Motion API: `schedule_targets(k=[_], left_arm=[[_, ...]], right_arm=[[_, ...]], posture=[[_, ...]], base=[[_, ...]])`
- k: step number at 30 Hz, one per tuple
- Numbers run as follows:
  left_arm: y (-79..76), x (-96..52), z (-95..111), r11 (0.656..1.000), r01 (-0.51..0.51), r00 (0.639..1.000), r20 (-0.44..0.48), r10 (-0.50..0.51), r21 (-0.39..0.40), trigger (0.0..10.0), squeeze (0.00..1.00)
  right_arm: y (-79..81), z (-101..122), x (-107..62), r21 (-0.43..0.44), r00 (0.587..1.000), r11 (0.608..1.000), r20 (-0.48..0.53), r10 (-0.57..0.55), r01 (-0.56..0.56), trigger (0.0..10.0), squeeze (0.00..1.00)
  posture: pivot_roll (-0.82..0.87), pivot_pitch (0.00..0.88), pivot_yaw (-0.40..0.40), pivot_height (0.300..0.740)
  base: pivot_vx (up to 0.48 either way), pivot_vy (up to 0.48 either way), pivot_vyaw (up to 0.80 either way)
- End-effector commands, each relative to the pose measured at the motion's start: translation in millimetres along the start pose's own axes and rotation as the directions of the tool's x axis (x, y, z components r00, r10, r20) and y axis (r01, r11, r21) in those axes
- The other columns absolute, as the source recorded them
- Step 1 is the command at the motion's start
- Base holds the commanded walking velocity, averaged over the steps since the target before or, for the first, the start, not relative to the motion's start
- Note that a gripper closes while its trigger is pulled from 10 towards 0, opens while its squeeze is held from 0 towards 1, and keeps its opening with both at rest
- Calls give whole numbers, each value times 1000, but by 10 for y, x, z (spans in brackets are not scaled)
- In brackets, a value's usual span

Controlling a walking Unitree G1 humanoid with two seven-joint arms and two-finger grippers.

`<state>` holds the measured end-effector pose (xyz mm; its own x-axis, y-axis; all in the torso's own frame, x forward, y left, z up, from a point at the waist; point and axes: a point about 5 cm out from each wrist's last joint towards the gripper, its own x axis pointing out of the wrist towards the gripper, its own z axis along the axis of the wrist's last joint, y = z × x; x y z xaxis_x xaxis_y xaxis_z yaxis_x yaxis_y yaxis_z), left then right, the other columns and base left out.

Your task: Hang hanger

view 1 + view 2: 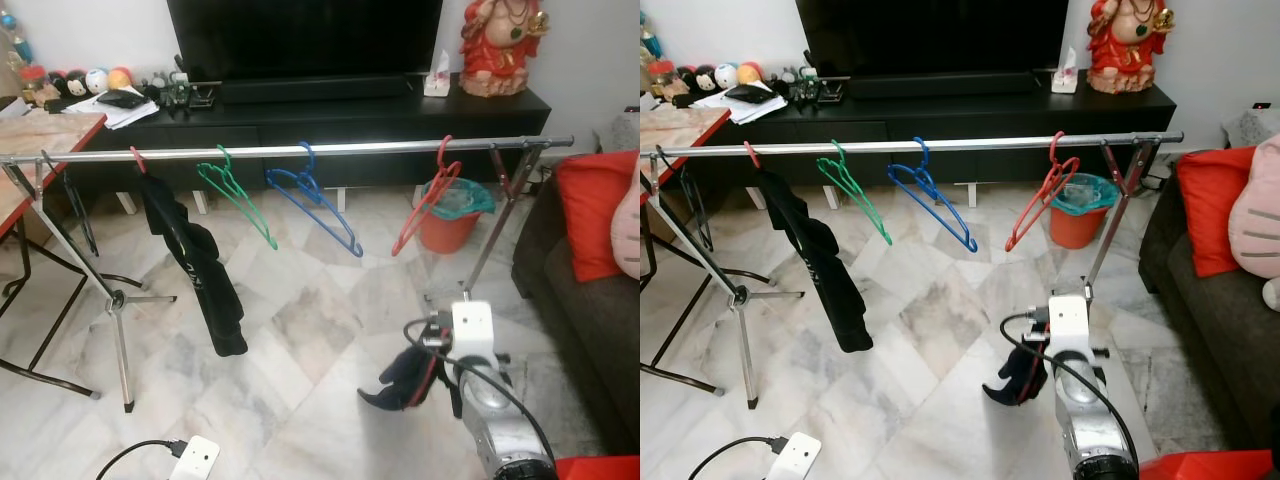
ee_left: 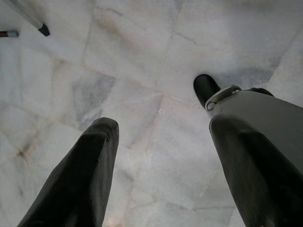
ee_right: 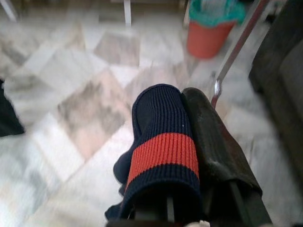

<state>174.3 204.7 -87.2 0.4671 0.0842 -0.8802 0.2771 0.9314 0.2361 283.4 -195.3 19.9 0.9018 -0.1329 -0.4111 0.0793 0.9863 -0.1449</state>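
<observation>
A silver clothes rail [image 1: 300,150] crosses the room in front of me. On it hang a black hanger [image 1: 78,208], a red hanger carrying a black garment [image 1: 195,265], a bare green hanger [image 1: 238,197], a bare blue hanger [image 1: 318,203] and a bare red hanger [image 1: 427,203]. My right gripper [image 1: 418,378] is low, below the rail's right end, and shut on a navy knit garment with a red stripe [image 3: 163,151]; one black finger [image 3: 213,146] lies beside the knit. My left gripper [image 2: 163,125] hangs open over the marble floor, holding nothing.
The rail's tripod leg [image 1: 120,350] stands at the left, its other support [image 1: 490,230] at the right. An orange bin [image 1: 452,215] sits behind the rail. A sofa with a red cushion [image 1: 595,215] is at the right, a table [image 1: 40,140] at the left.
</observation>
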Motion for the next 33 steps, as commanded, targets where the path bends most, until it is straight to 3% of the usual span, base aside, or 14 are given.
schedule_targets(k=[1, 6, 11, 13, 15, 20, 22, 23, 26, 27, 30, 31, 32, 33], left_arm=[[37, -5, -32, 1000, -13, 1000, 0, 13, -18, 10000, 0], [43, -6, -27, 999, -25, 1000, 10, 25, -25, 10000, 0], [61, -8, -34, 996, -54, 998, 15, 55, -73, 10000, 0], [71, -12, -43, 977, -84, 995, 28, 91, -197, 10000, 0], [74, -13, -41, 972, -90, 994, 35, 100, -217, 10000, 0], [85, -20, 22, 969, -92, 988, 103, 118, -231, 10000, 0], [59, -23, 90, 978, -33, 984, 165, 69, -208, 10000, 0], [153, -29, 407, 981, -19, 962, 265, 71, -192, 10000, 0], [325, -121, 1046, 986, 13, 888, 455, 64, -165, 10000, 0], [382, -203, 1333, 988, 43, 837, 545, 44, -146, 10000, 0], [393, -306, 1614, 991, 81, 778, 628, 2, -104, 10000, 0], [352, -346, 1721, 992, 118, 753, 655, -56, -51, 10000, 0], [352, -346, 1721, 992, 118, 753, 655, -56, -51, 10000, 0], [284, -382, 1811, 983, 182, 728, 671, -145, 15, 10000, 0]], right_arm=[[0, 29, 42, 48, 1000, 999, 8, 2, -2, 10000, 0], [26, -178, 52, 120, 998, 993, -68, -1, 9, 10000, 0], [148, -96, 74, 92, 997, 993, -19, 74, -72, 10000, 0], [179, 55, 106, 91, 993, 989, 33, 118, -120, 10000, 0], [186, 90, 115, 90, 991, 987, 43, 129, -133, 10000, 0], [242, 218, 153, -14, 975, 976, 46, 218, -217, 10000, 0], [278, 258, 162, -72, 965, 962, 9, 264, -262, 10000, 0], [284, 272, 162, -71, 962, 959, 1, 274, -273, 10000, 0], [300, 321, 156, -95, 952, 948, -10, 305, -305, 10000, 0], [313, 376, 147, -149, 945, 934, -12, 326, -324, 10000, 0], [338, 425, 137, -198, 937, 918, -14, 348, -344, 10000, 0], [340, 447, 136, -209, 938, 917, -11, 346, -340, 10000, 0], [340, 447, 136, -209, 938, 917, -11, 346, -340, 10000, 0], [327, 482, 140, -195, 945, 927, -4, 326, -320, 10000, 0]], posture=[[-185, 0, 54, 740], [-175, 0, 55, 740], [-180, 0, 63, 740], [-179, 0, 61, 740], [-179, 0, 61, 740], [-179, 0, 58, 740], [-179, 0, 56, 740], [-179, 0, 55, 740], [-179, 0, 53, 740], [-180, 0, 51, 740], [-183, 0, 51, 740], [-183, 0, 53, 740], [-183, 0, 53, 740], [-184, 0, 55, 740]], base=[[0, 0, 0], [0, 0, 0], [0, 0, 0], [0, 0, 0], [0, 0, 0], [0, 0, 0], [0, 0, 0], [0, 0, 0], [0, 0, 0], [0, 0, 0], [0, 0, 0], [0, 0, 0], [0, 0, 0], [0, 0, 0]])
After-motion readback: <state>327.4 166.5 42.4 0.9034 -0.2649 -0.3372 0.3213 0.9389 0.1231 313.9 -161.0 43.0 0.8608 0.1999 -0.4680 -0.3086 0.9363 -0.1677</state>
